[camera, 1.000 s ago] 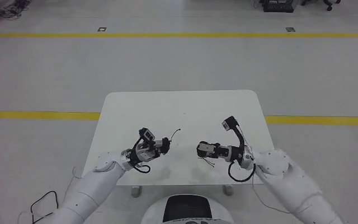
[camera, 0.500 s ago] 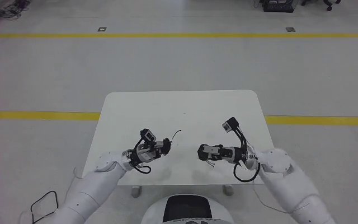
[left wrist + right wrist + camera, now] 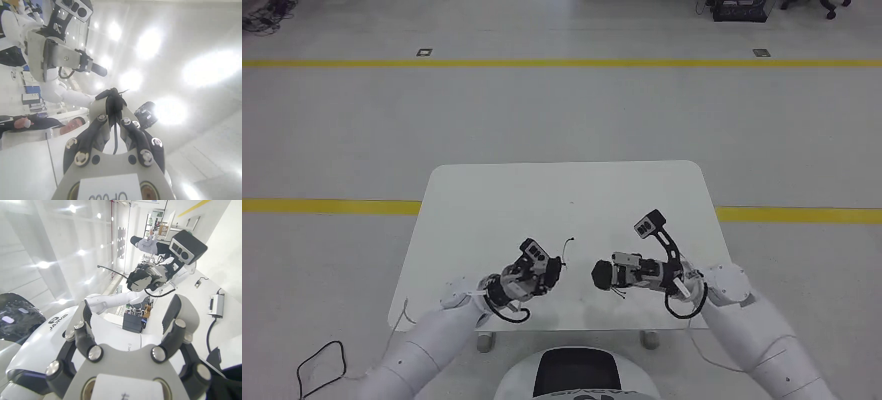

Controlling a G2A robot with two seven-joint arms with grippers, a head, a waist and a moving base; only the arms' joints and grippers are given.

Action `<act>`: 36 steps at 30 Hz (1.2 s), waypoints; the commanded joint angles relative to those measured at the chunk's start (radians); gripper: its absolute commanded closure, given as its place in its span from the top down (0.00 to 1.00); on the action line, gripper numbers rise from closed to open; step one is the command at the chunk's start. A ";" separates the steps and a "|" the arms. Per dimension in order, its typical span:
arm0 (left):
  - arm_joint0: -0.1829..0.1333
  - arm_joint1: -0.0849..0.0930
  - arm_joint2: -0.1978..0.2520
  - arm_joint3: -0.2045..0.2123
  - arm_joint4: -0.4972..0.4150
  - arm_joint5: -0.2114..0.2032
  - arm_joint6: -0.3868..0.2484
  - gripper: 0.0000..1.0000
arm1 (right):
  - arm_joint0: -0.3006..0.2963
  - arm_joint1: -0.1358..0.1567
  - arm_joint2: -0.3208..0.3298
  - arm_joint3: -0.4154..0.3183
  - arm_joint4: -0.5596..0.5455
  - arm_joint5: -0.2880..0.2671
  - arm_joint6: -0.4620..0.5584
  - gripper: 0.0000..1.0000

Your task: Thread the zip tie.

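1. Above the near half of the table (image 3: 562, 190), in mid-air, the left gripper (image 3: 552, 267) sits closer to centre than a second ago. The gap to the right gripper (image 3: 599, 274) is much narrower: near, not touching.
2. The right gripper barely shifts, a touch inward. Most of the closing comes from the left arm.
3. The left fingers are clamped on the zip tie (image 3: 111, 270). A thin tail sticks out past the fingertips, and the rest runs back between the fingers toward the wrist.
4. The tie is off the table, held by the left gripper alone, with the same grip as earlier. In the top view the tail points away from the robot, as before.
5. The right fingers (image 3: 85, 313) are wide apart with nothing between them.
6. My read: this is the approach for a second grip. The right side probably has to catch the free end so the tail can be fed into the head.
7. Not threaded yet: no closed loop is visible, and I can't make out the head.
8. Likely risk: the tail is thin and bends, so alignment will be fussy.
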 commanded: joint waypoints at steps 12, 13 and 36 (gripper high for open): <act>0.007 -0.015 0.015 -0.022 -0.037 -0.010 0.036 0.00 | 0.002 -0.006 -0.015 -0.019 -0.014 0.013 -0.039 1.00; 0.011 -0.019 0.018 -0.025 -0.055 -0.018 0.039 0.00 | 0.003 -0.007 -0.020 -0.019 -0.012 0.014 -0.043 1.00; 0.010 -0.087 0.054 -0.008 -0.149 -0.081 0.106 0.00 | 0.007 -0.038 -0.056 0.011 0.156 0.000 -0.102 1.00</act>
